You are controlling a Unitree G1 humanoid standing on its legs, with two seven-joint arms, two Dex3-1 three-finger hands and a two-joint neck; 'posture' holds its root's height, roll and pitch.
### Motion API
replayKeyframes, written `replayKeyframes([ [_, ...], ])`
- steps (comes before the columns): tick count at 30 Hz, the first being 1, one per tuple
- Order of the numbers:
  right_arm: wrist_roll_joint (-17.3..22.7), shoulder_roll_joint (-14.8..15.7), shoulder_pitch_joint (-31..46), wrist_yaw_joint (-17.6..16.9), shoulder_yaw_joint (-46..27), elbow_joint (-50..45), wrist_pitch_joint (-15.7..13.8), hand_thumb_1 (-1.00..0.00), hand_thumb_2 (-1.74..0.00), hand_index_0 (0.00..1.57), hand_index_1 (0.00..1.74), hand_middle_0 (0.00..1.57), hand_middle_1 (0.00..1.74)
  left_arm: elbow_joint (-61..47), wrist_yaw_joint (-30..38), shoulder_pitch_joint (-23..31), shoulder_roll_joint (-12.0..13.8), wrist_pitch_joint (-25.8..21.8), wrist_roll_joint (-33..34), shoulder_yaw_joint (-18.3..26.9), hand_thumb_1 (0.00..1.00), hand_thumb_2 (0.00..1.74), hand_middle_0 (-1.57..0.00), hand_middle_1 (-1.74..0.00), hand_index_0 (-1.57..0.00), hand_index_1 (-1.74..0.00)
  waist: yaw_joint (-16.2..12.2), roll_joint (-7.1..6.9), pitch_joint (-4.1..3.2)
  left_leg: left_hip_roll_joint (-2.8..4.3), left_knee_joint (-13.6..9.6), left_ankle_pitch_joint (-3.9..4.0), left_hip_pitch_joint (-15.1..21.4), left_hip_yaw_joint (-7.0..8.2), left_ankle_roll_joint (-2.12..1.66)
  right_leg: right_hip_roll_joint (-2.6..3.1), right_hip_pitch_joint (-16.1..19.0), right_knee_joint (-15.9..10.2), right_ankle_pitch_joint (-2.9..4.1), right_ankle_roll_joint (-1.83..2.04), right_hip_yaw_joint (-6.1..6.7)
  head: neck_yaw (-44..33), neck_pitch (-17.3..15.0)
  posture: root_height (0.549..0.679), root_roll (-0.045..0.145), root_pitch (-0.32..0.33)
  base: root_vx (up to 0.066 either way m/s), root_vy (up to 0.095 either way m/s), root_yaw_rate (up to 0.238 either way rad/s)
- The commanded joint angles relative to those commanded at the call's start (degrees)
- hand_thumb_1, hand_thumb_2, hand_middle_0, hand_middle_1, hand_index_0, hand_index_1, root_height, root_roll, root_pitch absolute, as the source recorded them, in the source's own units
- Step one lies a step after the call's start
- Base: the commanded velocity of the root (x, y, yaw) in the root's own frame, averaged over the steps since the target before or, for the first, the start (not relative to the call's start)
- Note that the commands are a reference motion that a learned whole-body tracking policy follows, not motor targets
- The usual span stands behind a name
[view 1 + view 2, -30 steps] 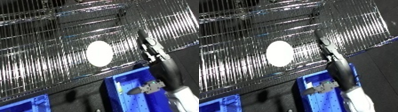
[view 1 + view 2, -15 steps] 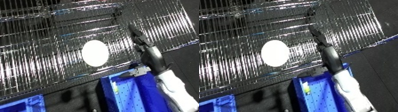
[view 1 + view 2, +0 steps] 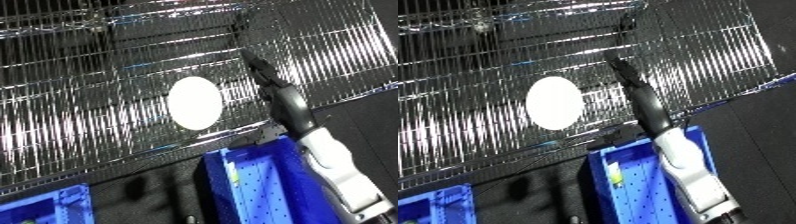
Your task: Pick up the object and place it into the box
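A white oval object (image 3: pixel 195 102) lies on a shiny wire mesh shelf (image 3: pixel 80 100). My right hand (image 3: pixel 288 102) reaches up from the lower right over the mesh. It is open with straight fingers and holds nothing. Its fingertips (image 3: pixel 251 59) point to the upper left, and the hand stands just right of the white object, apart from it. Below the shelf's front edge sits a blue bin (image 3: pixel 604 161), under my white forearm (image 3: pixel 342 170). My left hand shows in no view.
A second blue bin (image 3: pixel 44 205) shows at the bottom left corner. A small yellow thing (image 3: pixel 614 176) lies inside the blue bin under my arm. A dark floor runs between the bins, and the shelf's raised wire wall (image 3: pixel 178 20) closes off the far side.
My right hand has stretched forward and to the left over the mesh, its fingers straighter, ending closer to the white object. The object has stayed in place.
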Motion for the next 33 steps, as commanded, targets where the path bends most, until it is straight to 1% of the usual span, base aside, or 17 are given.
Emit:
replayKeyframes([
  [3, 0.4, 0.9, -1.8, 0.7, 1.1, 0.9, 0.2, 0.0, 0.0, 0.0, 0.0, 0.0, 0.0, -1.1, 0.1, 0.1, 0.1, 0.1, 0.0, -0.2, 0.0, 0.0, 0.0, 0.0, 0.0, 0.0, 0.5, 0.33, 0.0, -0.13, 0.2, 0.06, -0.4, -0.13, 0.03, -0.22, -0.5, 0.6, -0.19, -0.15, -0.23, 0.9, 0.3, 0.639, 0.08, 0.087, 0.005, 0.011, 0.044],
  [11, 1.3, 3.0, -4.8, 1.2, 2.2, 1.7, 1.1, 0.0, 0.0, 0.0, 0.0, 0.0, 0.0, -2.3, 0.5, 0.3, -0.4, 0.1, -0.2, -1.3, 0.0, 0.0, 0.0, 0.0, 0.0, 0.0, 1.3, 0.95, 0.0, -0.46, 0.1, 0.42, -0.9, -0.19, 0.07, -0.43, -1.1, 1.2, -0.43, -0.49, -0.64, 1.6, 1.8, 0.638, 0.084, 0.091, 0.008, 0.015, 0.028],
  [16, 1.6, 3.8, -5.9, 1.5, 2.8, 1.4, 1.6, -0.25, -0.44, 0.39, 0.44, 0.39, 0.44, -3.1, 0.7, 0.5, -0.5, 0.2, -0.6, -1.6, 0.0, 0.0, 0.0, 0.0, 0.0, 0.0, 1.7, 1.38, 0.0, -0.63, -0.1, 0.75, -1.2, -0.22, 0.02, -0.6, -1.6, 1.5, -0.5, -0.51, -0.76, 2.1, 2.0, 0.637, 0.086, 0.095, 0.002, 0.021, 0.032],
  [23, 1.2, 4.5, -6.3, 1.5, 3.3, 1.2, 2.3, -0.6, -1.04, 0.94, 1.04, 0.94, 1.04, -4.4, 0.8, 0.8, -0.4, 0.4, -0.9, -2.0, 0.0, 0.0, 0.0, 0.0, 0.0, 0.0, 2.1, 1.7, 0.0, -0.81, -0.8, 1.28, -1.4, -0.39, -0.03, -0.72, -1.8, 1.4, -0.5, -0.53, -0.91, 2.3, 2.5, 0.637, 0.087, 0.1, -0.005, 0.007, 0.031],
  [24, 1.2, 4.5, -6.3, 1.5, 3.3, 1.2, 2.3, -0.6, -1.04, 0.94, 1.04, 0.94, 1.04, -4.4, 0.8, 0.8, -0.4, 0.4, -0.9, -2.0, 0.0, 0.0, 0.0, 0.0, 0.0, 0.0, 2.1, 1.7, 0.0, -0.81, -0.8, 1.28, -1.4, -0.39, -0.03, -0.72, -1.8, 1.4, -0.5, -0.53, -0.91, 2.3, 2.5, 0.637, 0.087, 0.1, -0.016, 0.0, 0.019],
  [28, 1.1, 4.3, -6.2, 1.6, 3.7, 1.5, 2.6, -0.8, -1.39, 1.26, 1.39, 1.26, 1.39, -5.0, 0.8, 1.0, -0.2, 0.1, -1.1, -2.2, 0.0, 0.0, 0.0, 0.0, 0.0, 0.0, 2.2, 1.75, 0.0, -0.75, -1.3, 1.69, -1.4, -0.58, -0.04, -0.72, -1.9, 1.2, -0.38, -0.55, -1.02, 2.2, 3.2, 0.637, 0.087, 0.103, -0.026, -0.005, 0.014],
  [32, 0.8, 4.2, -6.2, 1.6, 3.8, 2.1, 2.9, -1.0, -1.74, 1.57, 1.74, 1.57, 1.74, -5.8, 1.0, 1.0, -0.1, 0.1, -1.2, -2.4, 0.0, 0.0, 0.0, 0.0, 0.0, 0.0, 2.3, 1.8, 0.0, -0.62, -1.7, 1.97, -1.4, -0.68, -0.13, -0.8, -1.9, 1.0, -0.29, -0.54, -1.15, 2.3, 3.4, 0.638, 0.088, 0.105, -0.036, -0.01, 0.011],
  [33, 0.8, 4.1, -6.2, 1.5, 3.8, 2.1, 3.0, -1.0, -1.74, 1.57, 1.74, 1.57, 1.74, -5.9, 1.0, 1.0, 0.0, 0.2, -1.2, -2.4, 0.0, 0.0, 0.0, 0.0, 0.0, 0.0, 2.3, 1.79, 0.0, -0.59, -1.8, 2.03, -1.4, -0.7, -0.16, -0.81, -1.8, 0.8, -0.26, -0.55, -1.17, 2.3, 3.4, 0.638, 0.088, 0.105, -0.029, -0.013, 0.007],
])
